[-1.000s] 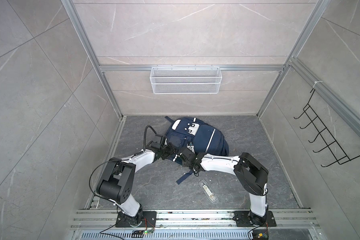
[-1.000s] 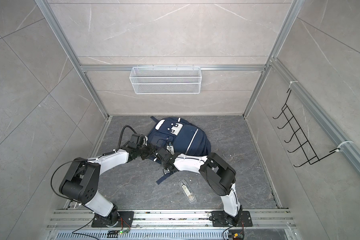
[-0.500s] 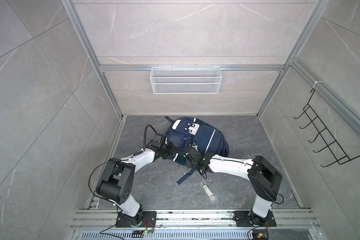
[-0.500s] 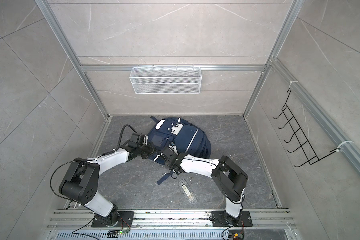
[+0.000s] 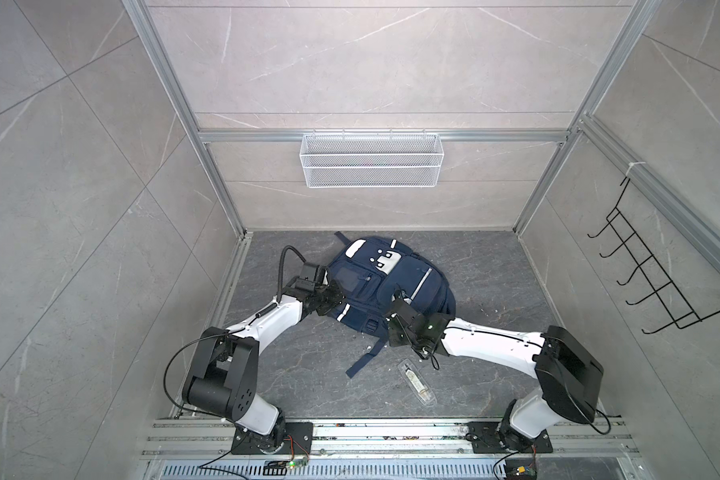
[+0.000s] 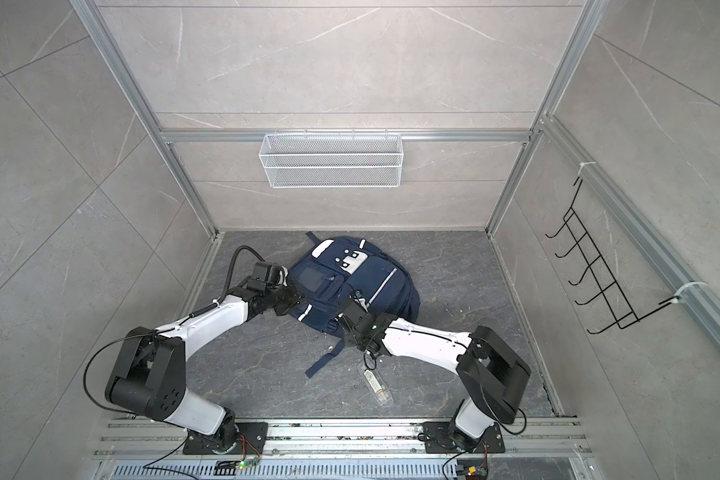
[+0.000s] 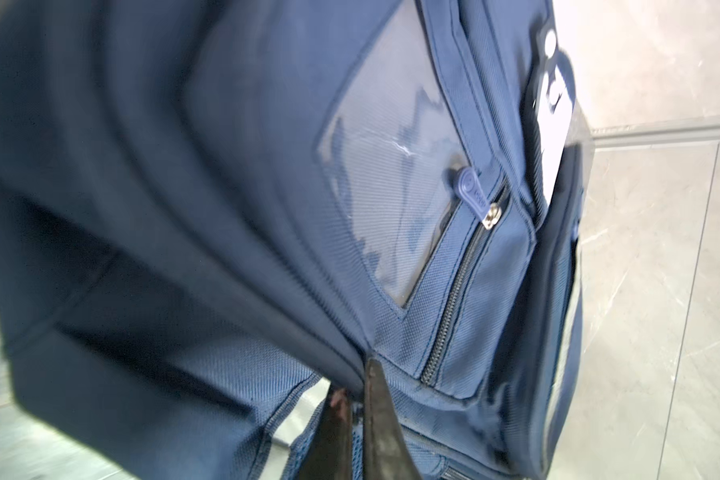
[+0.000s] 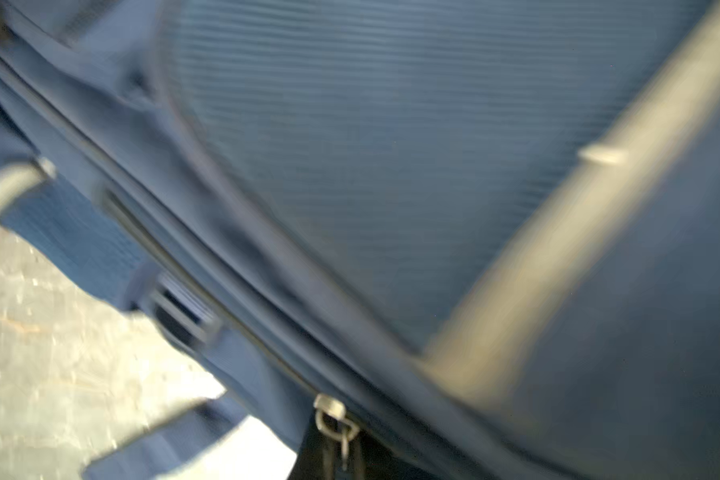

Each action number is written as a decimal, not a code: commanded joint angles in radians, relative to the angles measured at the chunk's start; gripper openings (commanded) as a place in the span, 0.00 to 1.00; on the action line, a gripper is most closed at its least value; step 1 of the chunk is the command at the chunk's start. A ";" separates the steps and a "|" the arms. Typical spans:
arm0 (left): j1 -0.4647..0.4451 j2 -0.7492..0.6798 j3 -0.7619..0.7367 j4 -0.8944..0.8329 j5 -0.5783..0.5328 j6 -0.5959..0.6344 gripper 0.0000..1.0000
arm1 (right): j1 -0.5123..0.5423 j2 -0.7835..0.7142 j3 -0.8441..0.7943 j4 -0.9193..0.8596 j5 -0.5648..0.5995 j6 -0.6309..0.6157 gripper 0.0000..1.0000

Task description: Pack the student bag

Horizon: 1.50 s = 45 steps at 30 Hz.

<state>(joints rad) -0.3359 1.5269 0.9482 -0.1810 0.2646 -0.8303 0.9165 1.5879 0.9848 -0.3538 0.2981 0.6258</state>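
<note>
The student bag [image 5: 395, 282] [image 6: 352, 282], navy with a white patch and silver stripes, lies front-up at the back of the floor. My left gripper [image 5: 336, 300] [image 6: 298, 301] is at its left lower edge. In the left wrist view this gripper [image 7: 356, 380] is shut on a fold of the bag's fabric [image 7: 225, 166], beside a zipped front pocket [image 7: 466, 266]. My right gripper [image 5: 396, 296] [image 6: 355, 297] is at the bag's near right side. In the blurred right wrist view it [image 8: 341, 444] is shut on a metal zipper pull [image 8: 334, 417] on the bag's seam.
A clear plastic case [image 5: 417, 381] [image 6: 377, 383] lies on the floor in front of the bag. A loose dark strap [image 5: 366, 359] trails to the front left. A white wire basket [image 5: 371, 160] hangs on the back wall and a black hook rack [image 5: 657, 278] on the right wall.
My right gripper has slid to the right along the bag's near edge, and its arm has swung out to the right. The left gripper has closed on the fabric and shifted a little to the left.
</note>
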 commanded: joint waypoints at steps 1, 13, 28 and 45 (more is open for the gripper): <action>0.074 -0.065 0.003 -0.020 -0.130 0.046 0.00 | -0.047 -0.110 -0.079 -0.092 0.027 -0.036 0.00; 0.135 0.000 0.054 0.007 -0.091 0.053 0.00 | -0.125 -0.189 -0.164 -0.080 -0.106 -0.055 0.00; 0.129 0.103 0.131 0.014 0.011 0.081 0.48 | 0.099 -0.016 0.121 -0.141 -0.047 -0.026 0.00; -0.118 -0.294 -0.101 -0.121 -0.099 0.041 0.56 | 0.184 0.022 0.200 -0.139 -0.105 -0.064 0.00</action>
<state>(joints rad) -0.4244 1.2457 0.8642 -0.2707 0.2039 -0.7670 1.0809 1.5986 1.1378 -0.4953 0.2108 0.5819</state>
